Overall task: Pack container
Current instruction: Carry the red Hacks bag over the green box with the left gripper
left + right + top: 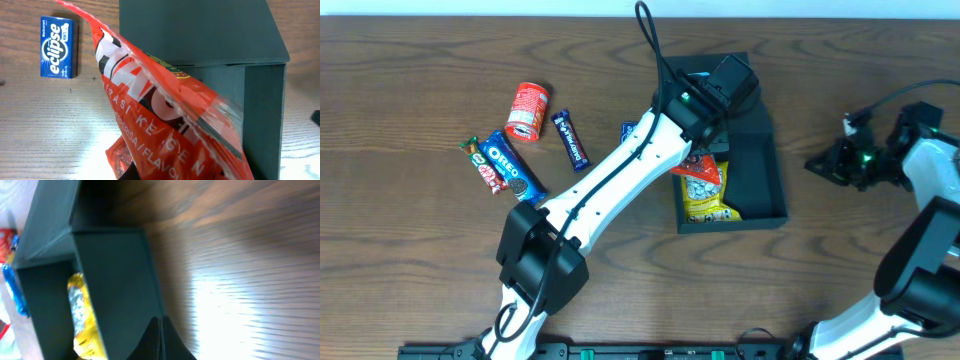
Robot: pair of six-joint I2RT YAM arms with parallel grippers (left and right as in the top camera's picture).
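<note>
A dark slate-blue matte cardboard box (pixel 755 170) contains a yellow foil snack pack (pixel 705 195) flecked with silver. A glossy red plastic bag (pixel 165 115) carries white and black lettering. A small blue mint box (pixel 59 46) bears white lettering. Brown wood-grain table (pixel 420 280).

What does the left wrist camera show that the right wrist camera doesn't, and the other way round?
Left wrist only: the Eclipse mints box and the red snack bag, both readable. Right wrist only: the yellow snack pack inside the container; red and blue slivers at its frame edge are unidentifiable. Both: the dark container and wooden table.
</note>
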